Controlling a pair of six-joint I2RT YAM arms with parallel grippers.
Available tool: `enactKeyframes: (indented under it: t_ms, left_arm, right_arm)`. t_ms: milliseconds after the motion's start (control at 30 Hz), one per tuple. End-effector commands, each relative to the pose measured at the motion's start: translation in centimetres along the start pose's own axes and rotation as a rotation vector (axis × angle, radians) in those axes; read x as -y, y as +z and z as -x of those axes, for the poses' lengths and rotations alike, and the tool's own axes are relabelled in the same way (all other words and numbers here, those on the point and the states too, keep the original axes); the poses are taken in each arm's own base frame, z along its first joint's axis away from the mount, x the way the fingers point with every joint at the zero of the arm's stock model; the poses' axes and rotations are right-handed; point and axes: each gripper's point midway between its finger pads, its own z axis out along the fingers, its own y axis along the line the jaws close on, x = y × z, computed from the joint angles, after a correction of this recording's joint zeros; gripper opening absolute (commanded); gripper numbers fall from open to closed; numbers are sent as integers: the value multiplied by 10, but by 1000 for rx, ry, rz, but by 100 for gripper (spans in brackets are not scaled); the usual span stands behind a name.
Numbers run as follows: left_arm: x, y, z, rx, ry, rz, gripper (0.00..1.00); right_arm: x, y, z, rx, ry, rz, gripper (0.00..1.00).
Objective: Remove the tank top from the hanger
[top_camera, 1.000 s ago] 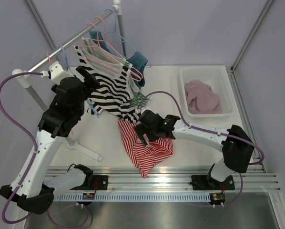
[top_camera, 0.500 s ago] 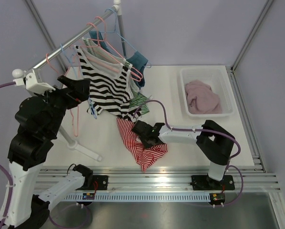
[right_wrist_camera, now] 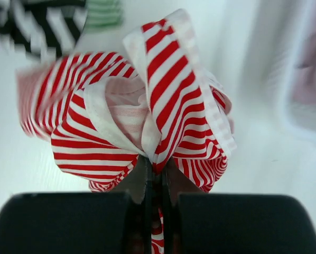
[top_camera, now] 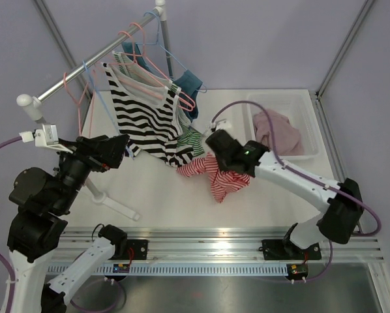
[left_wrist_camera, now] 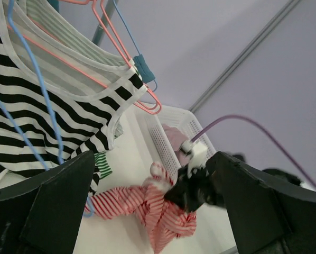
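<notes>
Tank top: one red-and-white striped tank top (top_camera: 216, 177), off every hanger, bunched at the centre of the overhead frame and hanging from the right jaws over the white bench (top_camera: 149, 192); whether its lower edge touches the bench cannot be told.
Right jaws: clenched on a fold of the red-striped fabric, at the bottom centre of the right wrist view.
Left jaws: released and spread wide with nothing between them, left of centre in the overhead frame, facing the hung clothes.
Rail: one metal rail (top_camera: 84, 70) running across the upper left.
Hung clothes: one black-and-white striped tank top (top_camera: 146, 120), one green-striped piece (top_camera: 190, 138) at its lower right edge, one teal cloth (top_camera: 187, 81) behind.
Hangers: pink and blue wire ones; their number cannot be told.
Basket: one white basket (top_camera: 312, 127) at the right, with one pink garment (top_camera: 276, 134) inside.
</notes>
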Motion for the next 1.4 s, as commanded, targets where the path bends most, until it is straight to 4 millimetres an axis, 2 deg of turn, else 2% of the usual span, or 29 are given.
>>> enactKeyframes:
  t_ms: [0,67,133,167,200,300,367,433,467,500,567,633,667,733,767,833,867,967,1000,1033,1067,1100,1133,1167,1200,1233,1267,1333,1367]
  left_arm:
    - [27,-4,22,69,-12,-120,99]
    - [34,0,17,35,4,-152,99]
    - [38,0,20,37,14,-169,99]
    - [39,1,21,37,21,-176,99]
    - [39,2,21,38,26,-174,99]
    - [39,7,19,24,42,-171,99]
    - [38,10,18,10,50,-164,99]
    - [38,17,17,-2,53,-153,99]
    - [38,19,17,-10,51,-148,99]
    - [37,22,17,-15,54,-136,99]
    - [35,30,21,-28,63,-105,99]
    - [32,34,26,-27,77,-72,99]
    - [35,41,30,-29,81,-69,99]
    - [30,48,36,-25,100,-27,99]
    - [33,55,41,-24,108,-22,99]
    - [29,63,41,-45,126,9,99]
    - [28,72,39,-59,133,22,99]
    - [21,79,47,-46,152,79,99]
    - [18,84,51,-33,155,114,99]
    - [13,88,49,-39,163,140,99]
    - [12,90,50,-37,168,157,99]
    - [6,101,46,-46,178,197,99]
    - [7,102,48,-44,184,215,99]
    - [5,106,48,-44,191,235,99]
    - [2,111,47,-42,200,273,99]
    - [0,121,44,-57,203,303,99]
    - [-2,126,41,-61,209,326,99]
    - [-8,141,36,-63,227,389,99]
    - [-10,146,33,-64,234,403,99]
  right_arm:
    - [78,-52,66,167,108,-148,0]
    - [101,-70,90,221,148,-183,0]
    - [139,-75,104,236,182,-263,0]
    - [152,-77,109,236,196,-289,0]
    - [177,-79,119,244,226,-332,0]
    - [206,-77,140,276,262,-361,0]
    - [236,-78,154,306,318,-401,0]
    - [251,-63,158,283,326,-413,0]
    - [268,-60,162,292,353,-435,0]
    - [271,-42,161,264,352,-424,0]
    - [287,-24,159,237,376,-437,0]
    - [293,4,150,183,375,-443,0]
    - [299,13,147,169,380,-455,6]
    - [302,34,138,126,386,-479,32]
    - [303,37,138,119,386,-483,65]
    - [304,43,137,103,382,-483,99]
    - [305,39,142,112,386,-487,99]
    - [302,19,150,138,415,-474,100]
    - [298,4,157,177,447,-445,100]
    - [291,2,155,187,458,-407,100]
    - [283,-20,164,251,467,-352,99]
    - [260,-23,169,275,461,-217,99]
    - [250,-31,178,331,468,-150,100]
    - [237,-28,167,318,471,-92,99]
    - [219,-50,173,369,485,13,100]
    - [212,-57,176,406,488,59,99]
    - [202,-65,167,417,489,104,99]
    - [180,-76,166,439,491,225,100]
    - [173,-74,157,424,496,257,99]
